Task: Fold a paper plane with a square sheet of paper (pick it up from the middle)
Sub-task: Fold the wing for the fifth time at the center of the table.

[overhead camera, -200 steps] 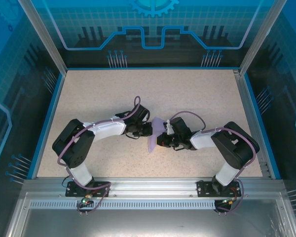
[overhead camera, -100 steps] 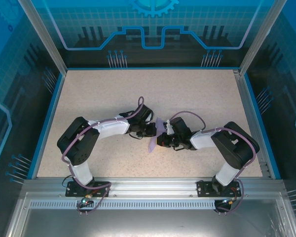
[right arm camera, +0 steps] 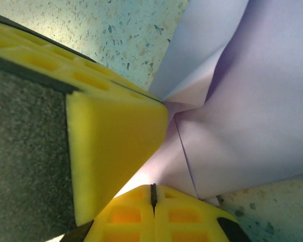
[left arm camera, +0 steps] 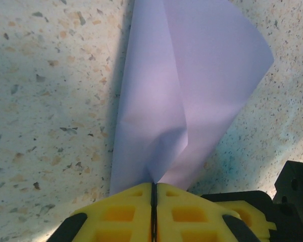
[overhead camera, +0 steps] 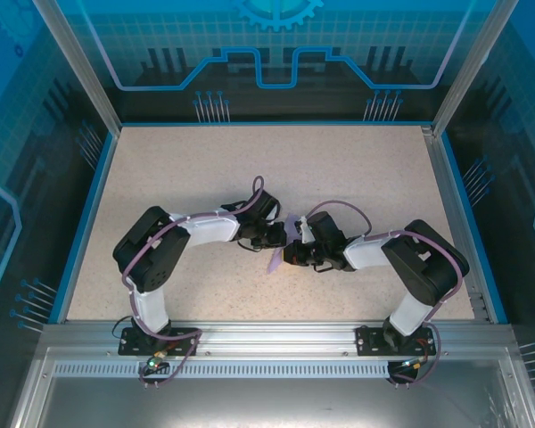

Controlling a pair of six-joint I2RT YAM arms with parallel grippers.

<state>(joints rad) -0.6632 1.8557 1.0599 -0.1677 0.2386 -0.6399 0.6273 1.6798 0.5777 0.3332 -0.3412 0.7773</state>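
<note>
The square sheet of paper [overhead camera: 275, 260] is lavender and partly folded, standing up off the middle of the table between my two grippers. In the left wrist view the paper [left arm camera: 192, 75] rises in two curved flaps out of the slit of my left gripper [left arm camera: 154, 184], which is shut on its lower corner. My left gripper [overhead camera: 279, 237] and right gripper [overhead camera: 289, 253] nearly touch. Seen from the right wrist, my right gripper [right arm camera: 153, 190] is shut, its tips against the creased paper [right arm camera: 252, 101]. A yellow left fingertip [right arm camera: 111, 146] sits just beside it.
The speckled beige table [overhead camera: 339, 169] has a blue rim [overhead camera: 87, 205] on the left and right and a metal rail [overhead camera: 276, 334] at the near edge. Both arms bend inward from their bases [overhead camera: 152, 334] [overhead camera: 397, 337].
My left arm has swung right, bringing its gripper close to the right one. The paper between them looks narrower and more bunched. The right arm has not moved.
</note>
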